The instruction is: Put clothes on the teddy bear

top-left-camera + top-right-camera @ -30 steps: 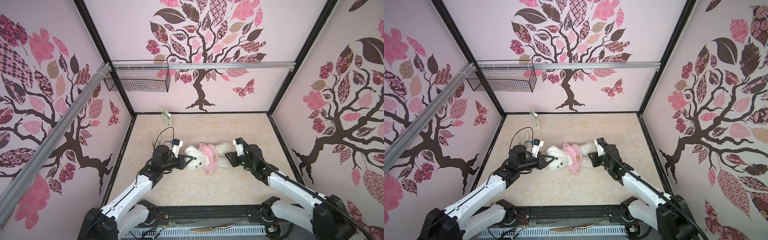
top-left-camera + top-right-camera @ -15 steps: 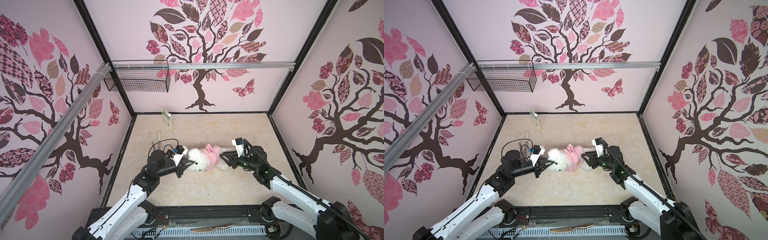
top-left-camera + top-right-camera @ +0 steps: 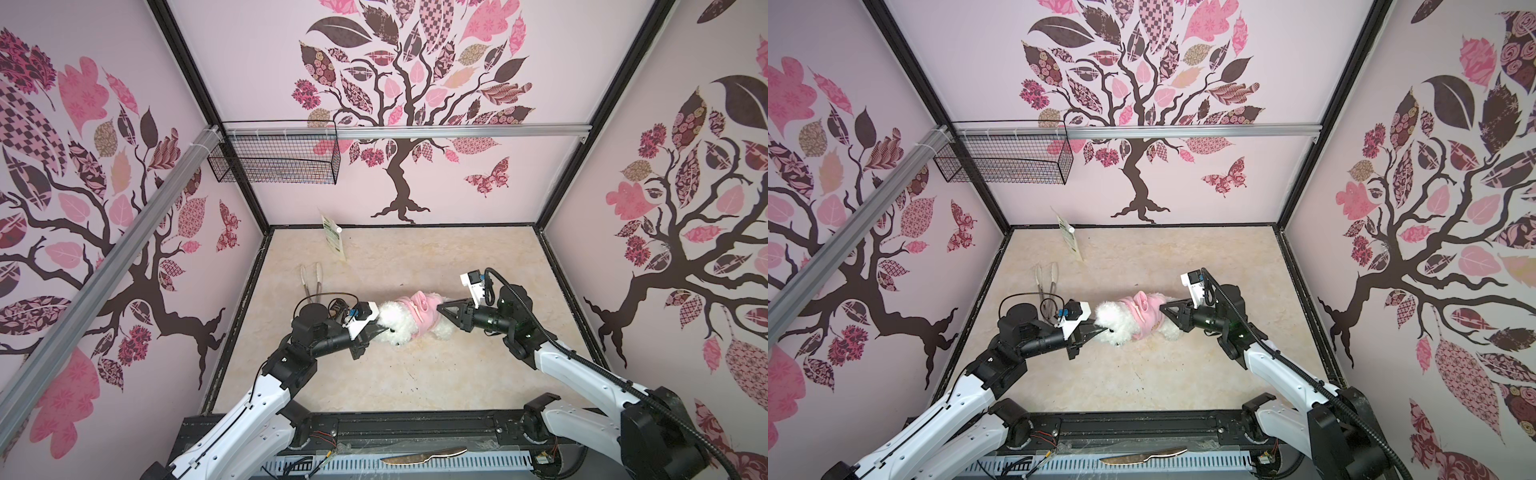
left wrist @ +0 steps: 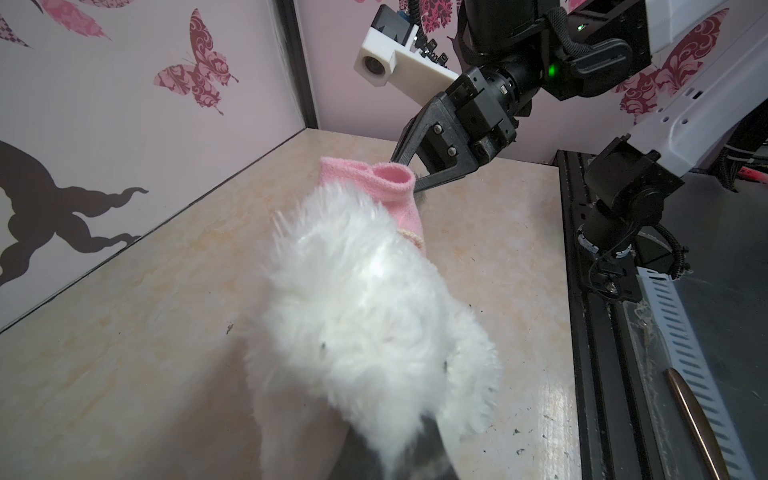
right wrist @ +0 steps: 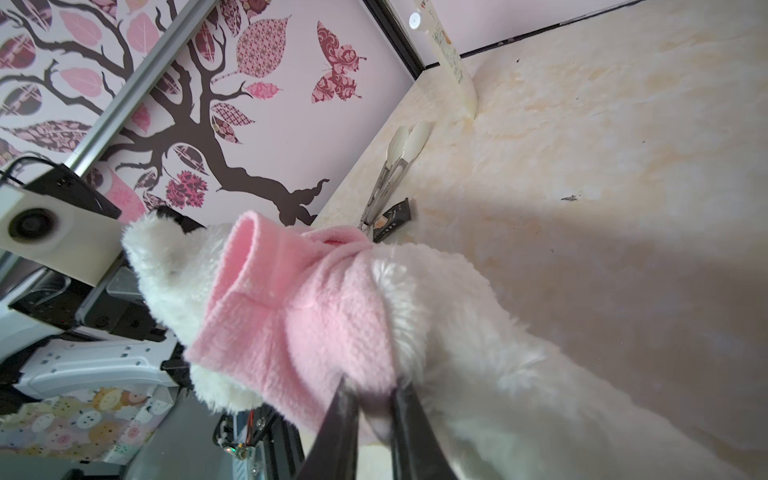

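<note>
The teddy bear (image 3: 397, 326) (image 3: 1115, 328) is held up on its side over mid-table, head to the left, legs to the right. A pink hoodie (image 3: 419, 309) (image 3: 1142, 311) sits round its chest, one empty sleeve (image 4: 392, 176) sticking up. My left gripper (image 3: 380, 328) (image 3: 1098, 330) is shut on the fur of the bear's head (image 4: 365, 311). My right gripper (image 3: 442, 309) (image 3: 1165, 311) (image 5: 372, 395) is shut on the hoodie's lower hem (image 5: 299, 316), beside the bear's white belly (image 5: 478, 332).
Tongs (image 3: 311, 278) and a small dark packet (image 5: 392, 220) lie behind the left arm. A tube (image 3: 332, 237) leans at the back wall. A wire basket (image 3: 274, 160) hangs at the back left. A knife (image 3: 424, 457) lies on the front rail.
The right gripper opened, moved in from the bear's legs to the hoodie's hem and closed on it. The left gripper stayed shut on the head and the bear shifted slightly.
</note>
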Robot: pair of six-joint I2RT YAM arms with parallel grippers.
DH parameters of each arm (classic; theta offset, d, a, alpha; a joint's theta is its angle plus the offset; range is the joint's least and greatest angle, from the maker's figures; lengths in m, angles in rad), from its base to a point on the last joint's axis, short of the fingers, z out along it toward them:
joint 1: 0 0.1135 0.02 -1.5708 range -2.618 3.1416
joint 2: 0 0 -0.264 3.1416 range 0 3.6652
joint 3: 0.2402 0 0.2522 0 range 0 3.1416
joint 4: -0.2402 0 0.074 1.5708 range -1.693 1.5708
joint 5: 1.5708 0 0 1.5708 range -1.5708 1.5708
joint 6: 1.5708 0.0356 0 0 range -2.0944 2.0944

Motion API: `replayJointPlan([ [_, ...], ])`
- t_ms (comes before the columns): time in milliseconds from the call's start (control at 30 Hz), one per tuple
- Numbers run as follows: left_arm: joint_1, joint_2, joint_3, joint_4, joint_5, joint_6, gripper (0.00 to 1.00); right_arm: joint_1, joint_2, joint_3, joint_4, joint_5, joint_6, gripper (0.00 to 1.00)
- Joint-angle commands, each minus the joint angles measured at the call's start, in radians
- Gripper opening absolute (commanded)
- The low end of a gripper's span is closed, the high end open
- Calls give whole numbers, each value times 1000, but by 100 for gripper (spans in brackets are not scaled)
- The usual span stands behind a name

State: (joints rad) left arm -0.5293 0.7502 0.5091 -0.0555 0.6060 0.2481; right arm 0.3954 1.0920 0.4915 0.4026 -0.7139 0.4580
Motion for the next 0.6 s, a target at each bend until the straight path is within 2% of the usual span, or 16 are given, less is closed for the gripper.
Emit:
replayJointPlan([
  [0, -6, -22, -19, 19, 7, 23, 0, -19, 9, 47, -41, 39, -10, 9],
  [133, -6, -49, -33, 28, 0, 32, 0, -108, -22, 1, -51, 98, 49, 0],
  [333, -6, -95, -67, 89, 19, 19, 0, -177, -66, -42, -45, 170, 124, 0],
  [567, -7, -143, -99, 145, -15, -23, 0, -317, -61, -102, 54, 91, 237, 0],
])
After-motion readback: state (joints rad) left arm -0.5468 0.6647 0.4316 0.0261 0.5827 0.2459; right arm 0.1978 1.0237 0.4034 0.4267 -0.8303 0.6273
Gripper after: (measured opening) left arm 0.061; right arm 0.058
